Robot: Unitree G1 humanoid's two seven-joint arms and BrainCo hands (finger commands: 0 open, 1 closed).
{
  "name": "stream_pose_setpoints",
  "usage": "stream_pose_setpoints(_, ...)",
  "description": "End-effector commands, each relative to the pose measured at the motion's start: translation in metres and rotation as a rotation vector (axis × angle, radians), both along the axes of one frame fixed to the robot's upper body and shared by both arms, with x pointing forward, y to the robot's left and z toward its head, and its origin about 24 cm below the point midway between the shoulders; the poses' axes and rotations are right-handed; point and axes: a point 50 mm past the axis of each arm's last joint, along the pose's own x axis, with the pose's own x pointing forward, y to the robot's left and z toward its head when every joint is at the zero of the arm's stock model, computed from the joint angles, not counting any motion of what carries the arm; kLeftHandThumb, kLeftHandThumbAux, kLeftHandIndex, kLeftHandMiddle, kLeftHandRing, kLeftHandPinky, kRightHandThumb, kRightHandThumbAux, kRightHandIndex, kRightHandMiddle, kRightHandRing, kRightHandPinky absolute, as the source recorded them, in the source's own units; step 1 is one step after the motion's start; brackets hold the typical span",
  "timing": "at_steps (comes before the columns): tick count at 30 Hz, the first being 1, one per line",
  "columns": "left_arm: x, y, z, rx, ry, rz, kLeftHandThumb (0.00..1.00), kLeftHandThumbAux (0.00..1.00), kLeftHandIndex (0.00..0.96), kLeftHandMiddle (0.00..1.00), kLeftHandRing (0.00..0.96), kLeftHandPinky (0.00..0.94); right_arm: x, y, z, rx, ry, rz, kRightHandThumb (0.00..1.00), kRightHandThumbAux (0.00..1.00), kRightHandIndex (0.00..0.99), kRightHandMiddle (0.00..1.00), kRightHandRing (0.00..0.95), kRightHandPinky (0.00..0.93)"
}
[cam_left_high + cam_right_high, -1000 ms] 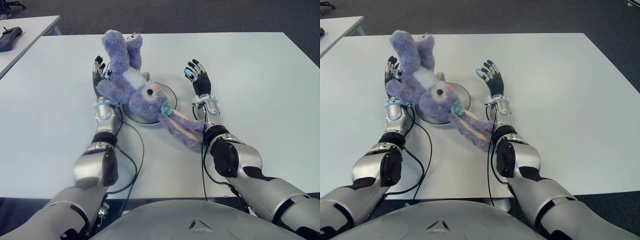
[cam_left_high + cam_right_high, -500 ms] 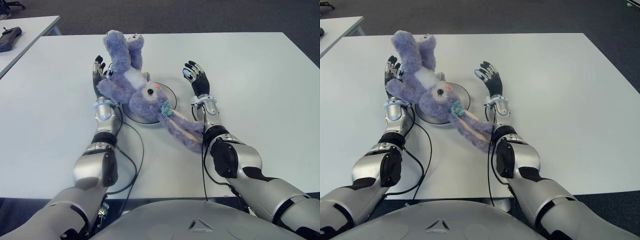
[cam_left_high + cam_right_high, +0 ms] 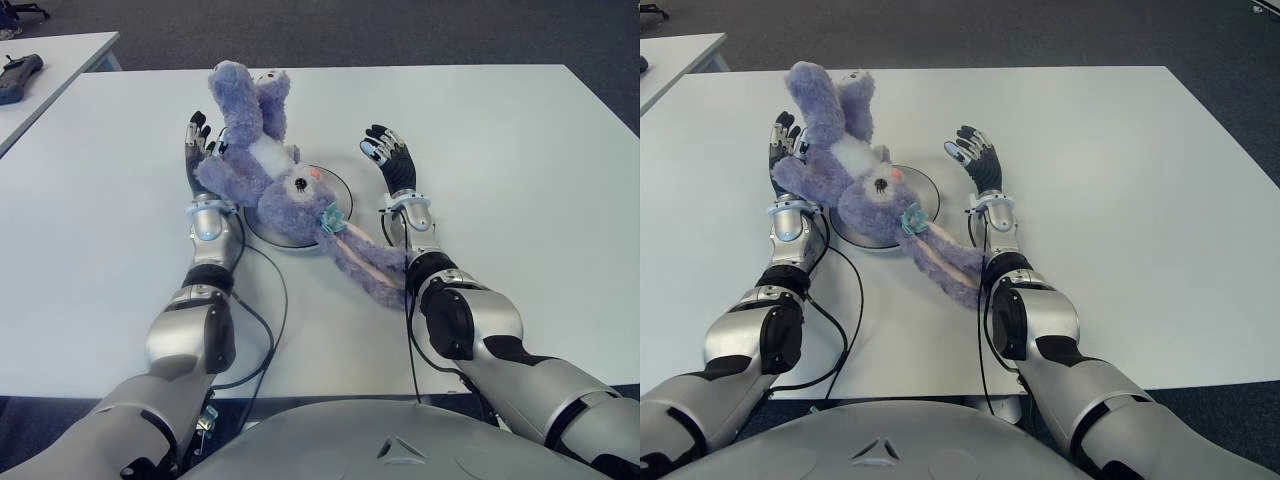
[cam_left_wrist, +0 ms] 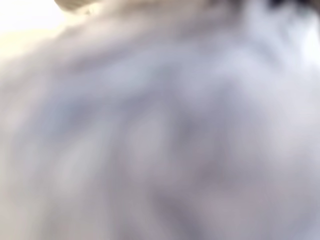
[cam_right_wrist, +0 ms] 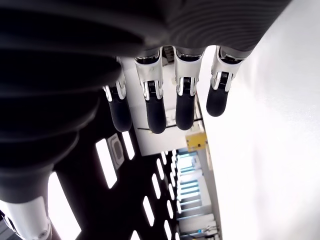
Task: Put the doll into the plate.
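A purple plush rabbit doll (image 3: 275,180) lies across the round grey plate (image 3: 338,187) in the middle of the white table (image 3: 500,150). Its head is over the plate, its legs stick up toward the far side, and its long ears trail off toward my right forearm. My left hand (image 3: 198,150) lies along the doll's left side with its fingers straight, touching the fur. Blurred purple doll fur (image 4: 160,130) fills the left wrist view. My right hand (image 3: 385,155) hovers just right of the plate, its fingers (image 5: 155,107) spread and holding nothing.
A second table stands at the far left with a black device (image 3: 20,75) on it. Black cables (image 3: 270,300) run along both forearms over the table's near part. Dark floor lies beyond the table's far edge.
My right hand has drifted a little to the left, closer to the plate and the doll. The doll's ears have shifted slightly left. My left hand has stayed put.
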Motion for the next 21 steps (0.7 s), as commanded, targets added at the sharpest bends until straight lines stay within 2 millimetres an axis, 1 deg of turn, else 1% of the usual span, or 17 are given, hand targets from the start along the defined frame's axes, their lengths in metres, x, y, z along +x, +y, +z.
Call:
stream_pose_setpoints(1,-0.1292,-0.0092,-0.1372,-0.126,0.557,-0.006,0.0,0.523,0.088,0.074,0.045,0.037,-0.0794,0.0236,-0.0996,-0.024,0.401,-0.023,0.0,0.714,0.201,0.223,0.177,0.148)
stream_pose_setpoints(6,-0.1289,-0.0089,-0.1378,-0.114,0.571,-0.019,0.0,0.51,0.08,0.064,0.044,0.04,-0.0792,0.024,-0.0998,-0.056,0.409,-0.047,0.0,0.759,0.195,0.222,0.178,0.139)
stream_pose_setpoints(18,-0.128,-0.0086,-0.1382,-0.108,0.583,-0.023,0.0,0.506,0.088,0.069,0.05,0.046,-0.0785,0.0245,-0.0999,-0.075,0.421,-0.061,0.0,0.778,0.171,0.199,0.166,0.148)
stream_pose_setpoints(21,-0.1269,-0.0089,-0.1378,-0.111,0.582,-0.018,0.0,0.526,0.08,0.079,0.062,0.072,-0.0785,0.0246,-0.1006,-0.069,0.431,-0.058,0.0,0.798,0.162,0.191,0.162,0.158)
